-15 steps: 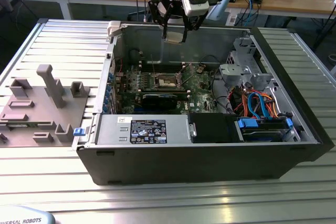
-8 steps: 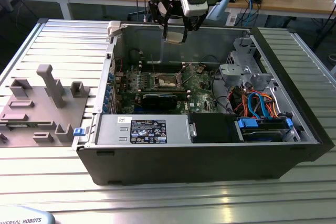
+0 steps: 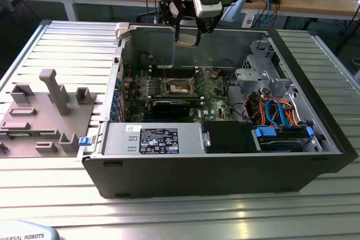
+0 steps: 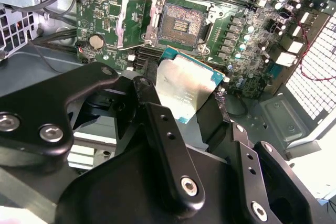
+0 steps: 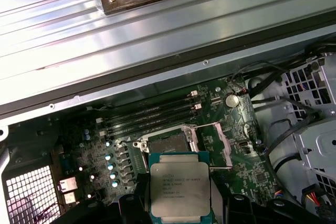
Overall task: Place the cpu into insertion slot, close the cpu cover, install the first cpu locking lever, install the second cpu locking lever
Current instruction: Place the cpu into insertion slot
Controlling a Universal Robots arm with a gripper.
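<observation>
The gripper [image 4: 182, 100] has its two black fingers [image 4: 144, 93] pressed in on opposite edges of the cpu [image 4: 185, 83], pinching it flat with the dull metal lid facing the wrist cameras. In the exterior view the chip hangs in the air over the far side of the open computer case [image 3: 225, 172], well above the board and touching nothing but the fingers. The relation that matters lies straight past the chip: the insertion slot [image 4: 181, 24] sits below and a little ahead of it, so in the first wrist view the held chip overlaps the near edge of the slot [image 5: 167, 142] instead of covering it squarely. The chip is almost square, and its edges look roughly parallel to the slot's rim in that view. In the second wrist view it seems turned by a small angle, so I cannot say that the alignment is true. The slot's dark contact field is bare. Just beside it the cpu cover [image 4: 122, 24] is swung open, clear of the opening. Beyond lie the green motherboard [image 5: 247, 150] and its row of memory slots [image 5: 152, 114].
</observation>
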